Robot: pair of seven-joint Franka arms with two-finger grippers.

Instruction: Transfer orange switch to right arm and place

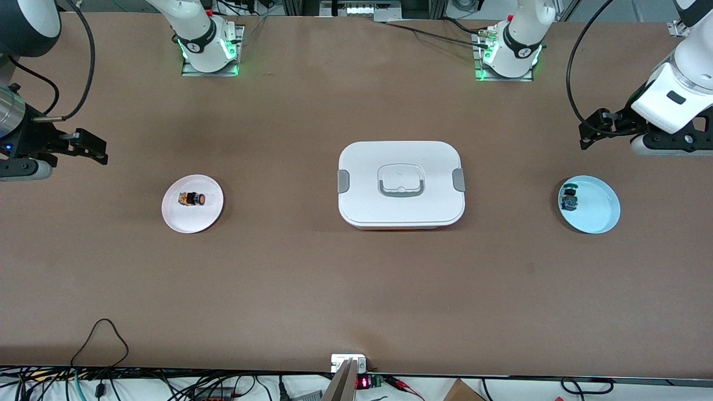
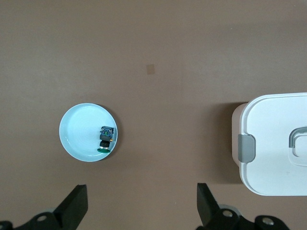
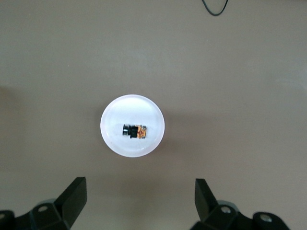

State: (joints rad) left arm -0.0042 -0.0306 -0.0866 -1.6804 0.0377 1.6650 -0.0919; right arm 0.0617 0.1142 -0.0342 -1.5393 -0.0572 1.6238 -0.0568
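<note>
The orange switch point(image 1: 193, 198) lies on its side on a white plate point(image 1: 192, 218) toward the right arm's end of the table; it also shows in the right wrist view point(image 3: 135, 131) on that plate point(image 3: 132, 143). My right gripper point(image 1: 92, 147) hangs open and empty in the air over bare table beside that plate, apart from it; in its own view point(image 3: 140, 196) the jaws stand wide apart. My left gripper point(image 1: 593, 131) is open and empty, up over bare table near a light blue plate point(image 1: 599, 214); its own view point(image 2: 142, 201) shows wide jaws.
A teal-capped switch point(image 1: 569, 198) lies on the light blue plate point(image 2: 79, 139) at the left arm's end, seen too in the left wrist view point(image 2: 105, 138). A closed white lidded box point(image 1: 401, 220) with grey clips sits mid-table. Cables run along the front edge.
</note>
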